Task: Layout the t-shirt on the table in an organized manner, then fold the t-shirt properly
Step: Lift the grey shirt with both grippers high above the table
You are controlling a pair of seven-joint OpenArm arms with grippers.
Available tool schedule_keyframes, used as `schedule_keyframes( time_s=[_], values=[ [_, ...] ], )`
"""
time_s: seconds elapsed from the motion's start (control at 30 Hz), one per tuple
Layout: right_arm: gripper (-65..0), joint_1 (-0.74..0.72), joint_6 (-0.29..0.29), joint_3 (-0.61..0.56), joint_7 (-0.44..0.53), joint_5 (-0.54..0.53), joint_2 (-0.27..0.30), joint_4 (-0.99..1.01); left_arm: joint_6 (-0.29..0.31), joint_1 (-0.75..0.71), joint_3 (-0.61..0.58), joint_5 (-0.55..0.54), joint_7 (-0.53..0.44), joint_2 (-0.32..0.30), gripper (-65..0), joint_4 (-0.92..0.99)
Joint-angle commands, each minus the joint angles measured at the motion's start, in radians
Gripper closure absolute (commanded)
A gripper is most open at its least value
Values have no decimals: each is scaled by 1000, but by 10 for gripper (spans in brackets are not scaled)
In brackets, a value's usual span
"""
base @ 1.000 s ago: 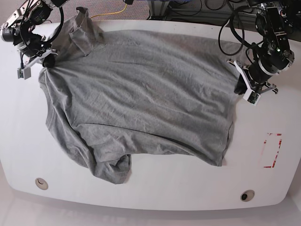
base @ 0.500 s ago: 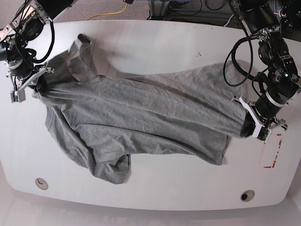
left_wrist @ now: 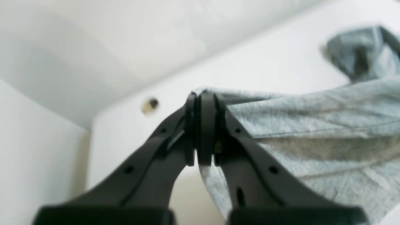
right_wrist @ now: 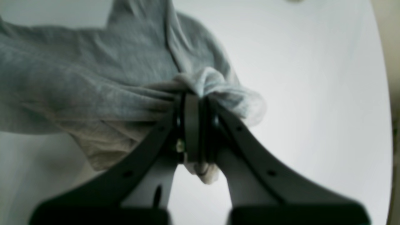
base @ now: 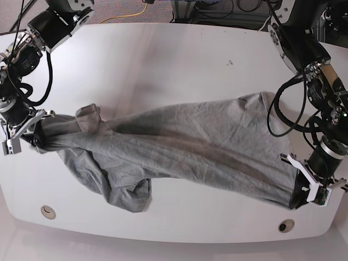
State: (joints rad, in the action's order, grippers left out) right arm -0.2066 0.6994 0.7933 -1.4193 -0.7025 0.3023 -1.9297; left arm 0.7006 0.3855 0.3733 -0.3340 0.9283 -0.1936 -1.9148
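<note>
The grey t-shirt (base: 179, 152) hangs stretched in a long band across the white table (base: 174, 60), its lower left part lying bunched near the front edge. My left gripper (base: 297, 197), on the base view's right near the front edge, is shut on the shirt's corner. The left wrist view shows its jaws pressed together on a hemmed edge of the t-shirt (left_wrist: 312, 131). My right gripper (base: 36, 139), at the table's left side, is shut on the other end. In the right wrist view a wad of t-shirt (right_wrist: 218, 84) bulges over its closed tips. No lettering shows.
Two round holes sit near the front edge, one at the left (base: 48, 212) and one at the right (base: 286, 225). A small black speck (base: 230, 62) marks the far half of the table. Cables (base: 130, 15) lie on the floor behind the table.
Both grippers have moved from the table's far side toward its front edge, pulling the shirt's far edge with them. The shirt went from spread flat to a stretched band.
</note>
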Motion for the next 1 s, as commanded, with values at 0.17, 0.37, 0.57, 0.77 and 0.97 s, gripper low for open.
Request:
schedule_keyframes(
  time_s=[0.17, 0.37, 0.57, 0.77, 0.97],
  values=[
    [0, -213, -1, -107, 23, -10, 82, 77, -2, 185, -47, -9, -24, -10, 0, -13],
    [0, -367, -1, -168, 23, -9, 107, 187, -2, 306, -58, -9, -24, -8, 0, -8],
    [0, -515, -1, -255, 53, -9, 148, 319, -2, 427, -84, -9, -24, -11, 0, 76],
    [0, -646, -1, -334, 91, -9, 177, 441, -2, 556, -84, -9, -25, -30, 0, 199],
    [0, -753, -1, -423, 156, -9, 211, 554, -2, 671, -84, -9, -28, -51, 0, 298]
  ],
)
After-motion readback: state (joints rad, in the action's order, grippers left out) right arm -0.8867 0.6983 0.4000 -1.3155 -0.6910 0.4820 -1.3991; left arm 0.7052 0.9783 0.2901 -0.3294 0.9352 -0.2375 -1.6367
